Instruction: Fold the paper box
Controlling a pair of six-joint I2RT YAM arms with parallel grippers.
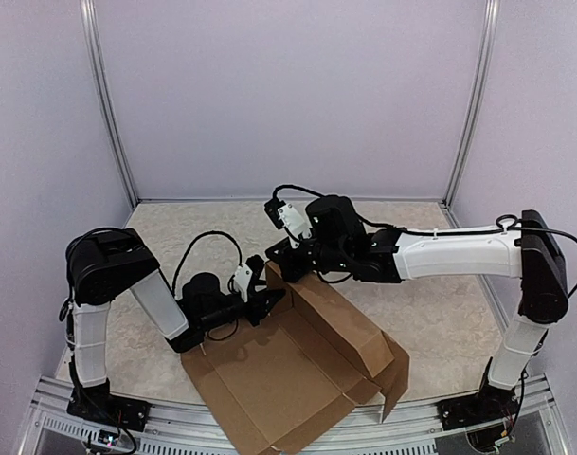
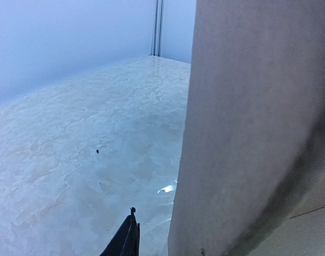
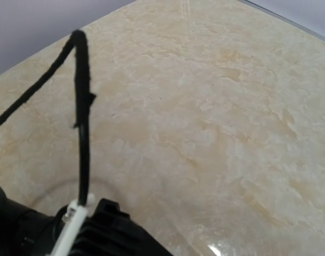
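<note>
1. The paper box (image 1: 269,389) lies half-formed on the near middle of the bench (image 1: 203,227), between the two arms. Its flat brown panel runs past the bench's near edge and over the metal rail (image 1: 174,417).
2. One long wall of the box stands up. It runs from a far-left corner beside the two pincers toward the near right, where a side flap hangs bent at the corner.
3. The left pincer (image 1: 266,303) sits at the left end of that raised wall, touching the cardboard or just beside it.
4. In the left wrist view, blurred cardboard close to the lens fills the right half. One black fingertip (image 2: 125,242) shows at the lower edge, just left of the cardboard's edge.
5. The other fingertip is out of sight, but the left pincer is partly open.
6. The right arm stretches across from the right side. The right pincer (image 1: 283,258) is at the top of the same far-left corner, just beyond the left pincer.
7. The right wrist view shows only the marbled bench, a black cable (image 3: 82,106) and a black ribbed housing (image 3: 109,229). The cable runs down to a white plug on the housing at the lower left.
8. The right pincer's fingers do not appear in that view, and the top view is too small to show them. Its state cannot be told.
</note>
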